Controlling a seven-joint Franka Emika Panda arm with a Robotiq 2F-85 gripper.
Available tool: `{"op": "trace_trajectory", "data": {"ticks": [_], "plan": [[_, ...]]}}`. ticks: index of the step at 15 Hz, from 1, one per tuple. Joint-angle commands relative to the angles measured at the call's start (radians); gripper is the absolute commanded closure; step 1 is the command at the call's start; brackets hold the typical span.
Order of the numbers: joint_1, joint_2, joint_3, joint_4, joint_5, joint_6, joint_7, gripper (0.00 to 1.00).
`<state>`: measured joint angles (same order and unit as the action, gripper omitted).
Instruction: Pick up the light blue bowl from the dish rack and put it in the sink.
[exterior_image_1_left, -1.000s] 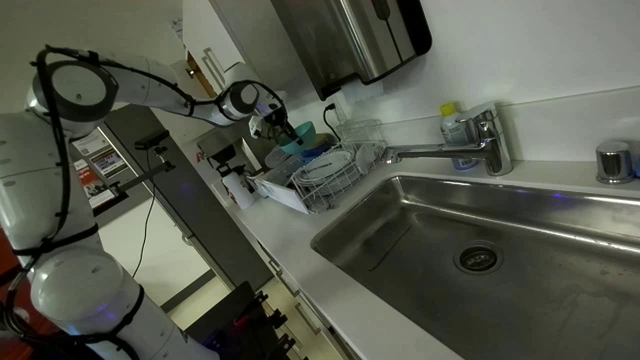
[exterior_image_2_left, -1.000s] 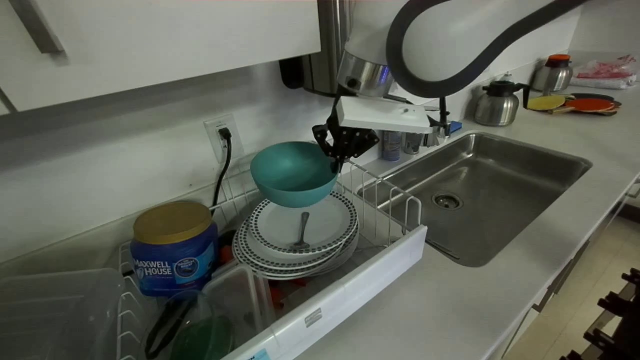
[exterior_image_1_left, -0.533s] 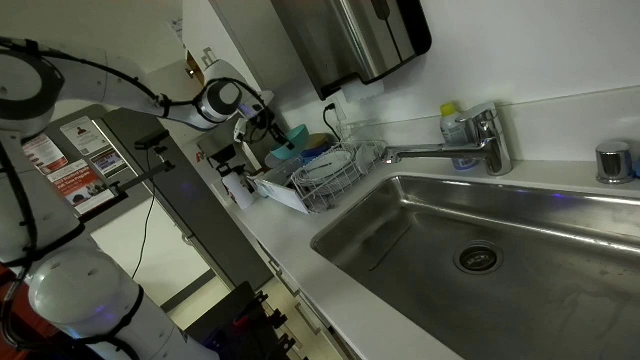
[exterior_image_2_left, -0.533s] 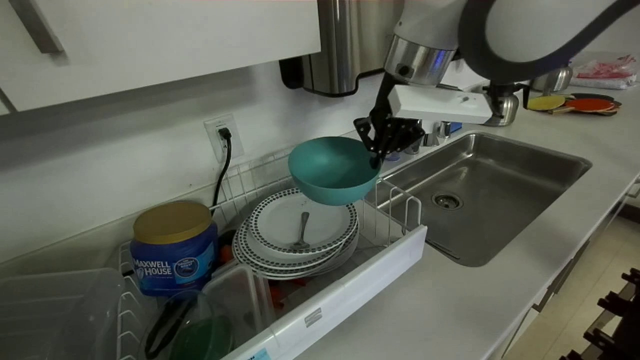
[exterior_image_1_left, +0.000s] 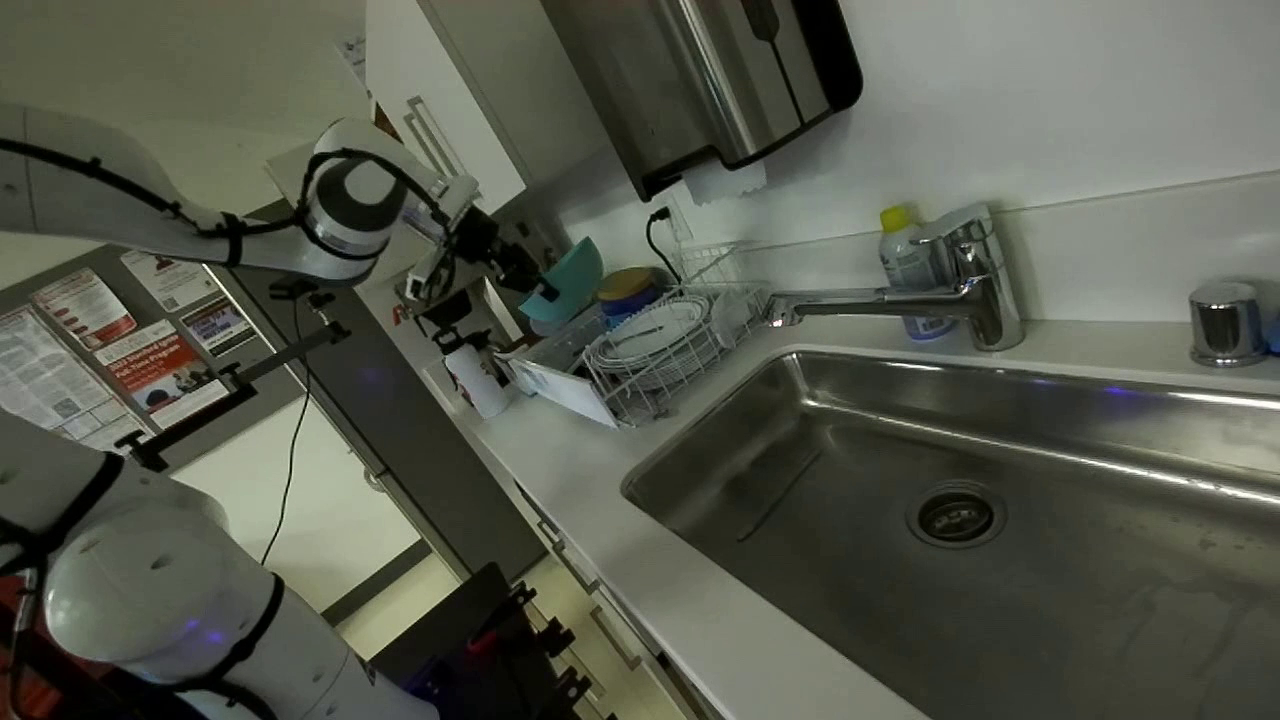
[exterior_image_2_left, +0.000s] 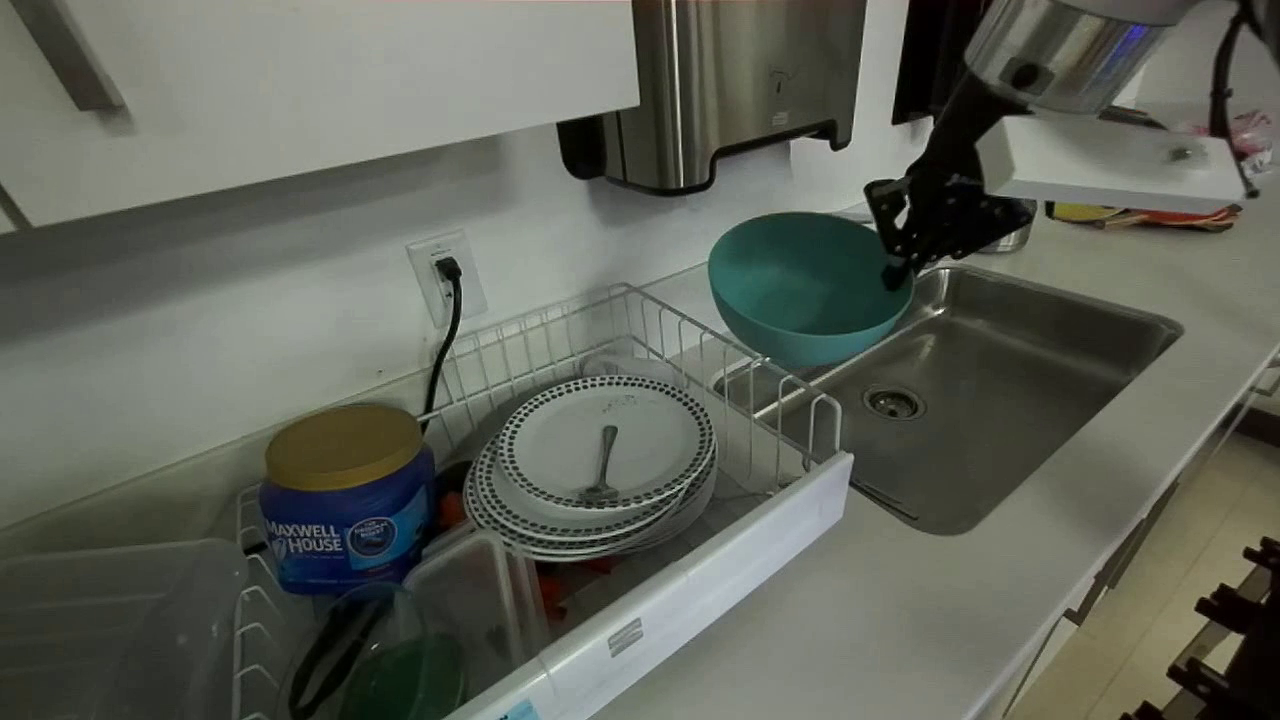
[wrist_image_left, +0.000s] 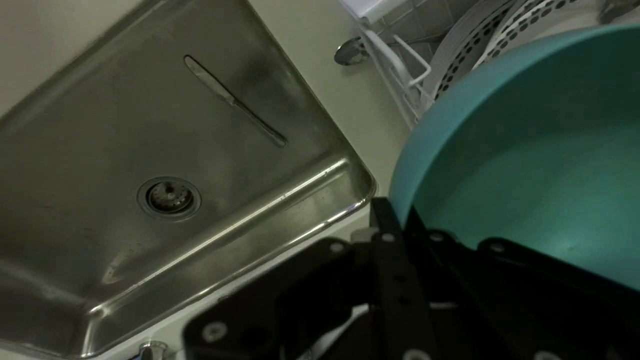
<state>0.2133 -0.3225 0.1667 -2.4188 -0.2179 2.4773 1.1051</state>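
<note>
The light blue bowl (exterior_image_2_left: 800, 285) hangs in the air, tilted; it also shows in an exterior view (exterior_image_1_left: 568, 282) and fills the right of the wrist view (wrist_image_left: 540, 165). My gripper (exterior_image_2_left: 897, 275) is shut on the bowl's rim, one finger inside and one outside, as the wrist view (wrist_image_left: 400, 215) shows. The dish rack (exterior_image_2_left: 690, 590) lies below and behind the bowl; its wire end shows in the wrist view (wrist_image_left: 395, 62). The steel sink (exterior_image_2_left: 1010, 370) lies beside the rack; its drain side shows in the wrist view (wrist_image_left: 125, 110).
Plates (exterior_image_2_left: 655, 440) with a fork on top sit in the rack, beside a blue coffee tub (exterior_image_2_left: 345, 530). A knife (wrist_image_left: 235, 102) lies in the sink. The faucet (exterior_image_1_left: 880, 303) reaches toward the rack. A towel dispenser (exterior_image_2_left: 750, 90) hangs on the wall above.
The gripper and the held bowl have moved from above the plates toward the sink and slightly upward, and the bowl has tilted more. The plates and rack have stayed put.
</note>
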Motion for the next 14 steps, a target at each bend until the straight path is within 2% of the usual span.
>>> {"op": "trace_trajectory", "data": {"ticks": [1, 3, 4, 5, 7, 14], "plan": [[-0.048, -0.028, 0.049, -0.018, 0.029, 0.001, -0.022, 0.96], [-0.048, -0.046, 0.055, -0.033, 0.030, 0.001, -0.023, 0.96], [-0.048, -0.046, 0.055, -0.034, 0.030, 0.001, -0.023, 0.99], [-0.113, -0.025, 0.087, -0.016, -0.051, 0.003, 0.074, 0.99], [-0.204, -0.008, 0.101, -0.009, -0.134, 0.014, 0.161, 0.99], [-0.455, 0.062, 0.026, 0.017, -0.414, -0.020, 0.394, 0.99]]}}
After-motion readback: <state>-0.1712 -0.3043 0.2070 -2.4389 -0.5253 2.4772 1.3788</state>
